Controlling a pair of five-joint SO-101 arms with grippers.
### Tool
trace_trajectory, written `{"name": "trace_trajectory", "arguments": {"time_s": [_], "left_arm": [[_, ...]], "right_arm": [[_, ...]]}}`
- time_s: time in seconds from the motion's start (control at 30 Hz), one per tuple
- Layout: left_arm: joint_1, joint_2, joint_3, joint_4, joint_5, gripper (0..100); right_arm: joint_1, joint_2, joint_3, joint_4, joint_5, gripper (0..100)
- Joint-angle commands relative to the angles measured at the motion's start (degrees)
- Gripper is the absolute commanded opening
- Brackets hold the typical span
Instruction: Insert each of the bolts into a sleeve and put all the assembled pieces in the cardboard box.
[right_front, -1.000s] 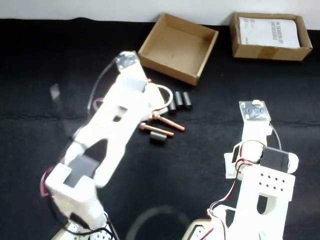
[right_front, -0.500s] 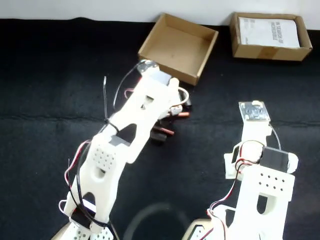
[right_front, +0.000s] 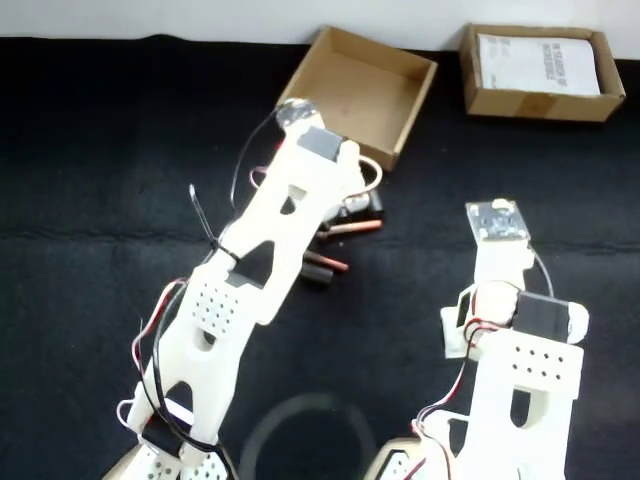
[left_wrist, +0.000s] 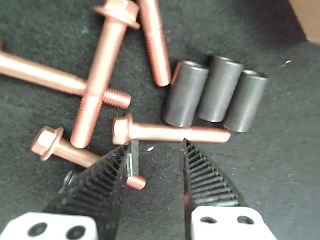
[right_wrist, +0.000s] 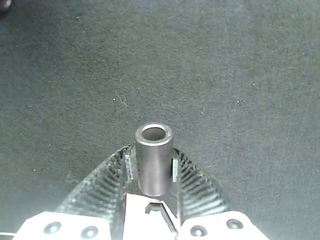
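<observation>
closing now could go badly; the left gripper (left_wrist: 156, 146) hangs with its jaws spread apart over a tangle of bolts (left_wrist: 102, 75); one finger (left_wrist: 112, 172) sits over the threaded end of the nearest bolt (left_wrist: 65, 147), while the crosswise bolt (left_wrist: 170, 134) lies just past the tips; a squeeze might catch both at once, or pinch the crosswise bolt near its head so that it swings when lifted; two of the bolts lie crossed one over the other, so pulling one out may drag or roll its neighbour; the three sleeves (left_wrist: 215, 95) lie side by side and touching, just beyond the crosswise bolt's shank, and a nudge could set them rolling.

the right gripper (right_wrist: 152, 152) is clamped on a sleeve (right_wrist: 154, 175), whose open bore juts clear of the fingertips; a bolt pushed in off-axis could tilt it or slide it back in the grip.

as for pose, the left arm (right_front: 260, 260) is stretched long and forward from its base, wrist tipped down over the pile just in front of the near wall of the box (right_front: 340, 135); the right arm (right_front: 510, 330) is folded nearer its base, its wrist well apart from the pile, over bare table (right_front: 80, 200).
</observation>
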Motion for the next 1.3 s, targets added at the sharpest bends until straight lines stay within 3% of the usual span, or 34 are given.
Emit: {"name": "trace_trajectory", "arguments": {"time_s": [0.0, 0.47, 0.8, 1.27], "left_arm": [[-0.92, -0.13, -1.98, -0.18, 0.53, 15], [-0.66, 9.19, -2.42, -0.18, 2.11, 15], [0.92, 7.25, -5.76, 5.36, 2.11, 15], [1.1, 9.19, -5.76, 6.77, 2.11, 16]], "right_arm": [[-1.54, -1.45, -0.13, -0.31, -0.09, 0.7], [-2.07, -1.36, -0.13, -0.48, -0.09, 0.7], [-2.07, -1.36, -0.13, -0.57, -0.09, 0.7], [-2.07, -1.36, -0.13, -0.57, 1.49, 0.7]]}}
